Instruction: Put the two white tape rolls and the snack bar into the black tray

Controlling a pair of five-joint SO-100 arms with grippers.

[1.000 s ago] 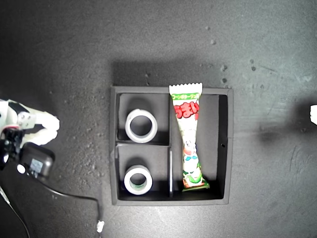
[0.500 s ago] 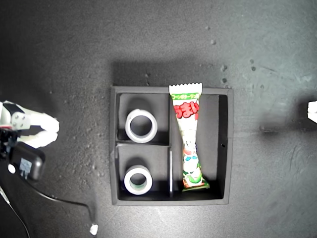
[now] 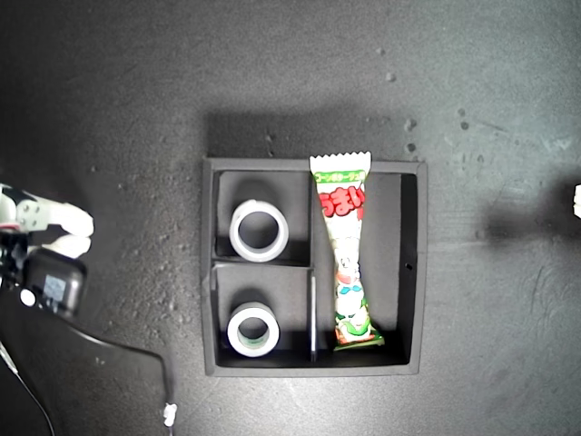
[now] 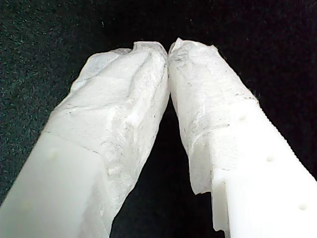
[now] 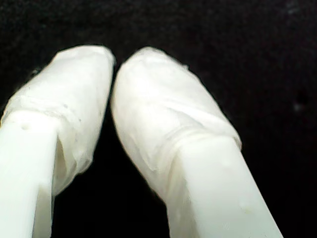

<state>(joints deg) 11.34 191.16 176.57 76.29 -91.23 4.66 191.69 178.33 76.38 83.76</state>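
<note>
Holding all three task items, the black tray (image 3: 413,272) lies mid-scene on a dark speckled surface.

- Item: white tape roll with the wider hole (image 3: 238,230). Lies flat in the small compartment toward the exterior view's top left of the tray.
- Item: thicker white tape roll with a greenish core (image 3: 234,330). Lies flat in the small compartment just below it.
- Item: snack bar (image 3: 348,263). Lies lengthwise in the long compartment. Its upper crimped end overlaps the tray's top wall, so it is likely not fully seated.
- The first gripper (image 4: 168,49): padded tips pressed together, nothing between them, dark surface beyond.
- The second gripper (image 5: 113,64): tips drawn in to a slit, nothing held.
- An arm (image 3: 45,227) shows at the exterior view's left edge, well apart from the tray, with a black cable (image 3: 127,350) trailing below it. A white sliver (image 3: 576,200) shows at the right edge. The wrist views do not show which arm is which.

Judgement: placing appears done and the step in hand is parking. Done well, both arms retire with jaws closed, away from the tray walls and clear of the cable, leaving the bar undisturbed.
</note>
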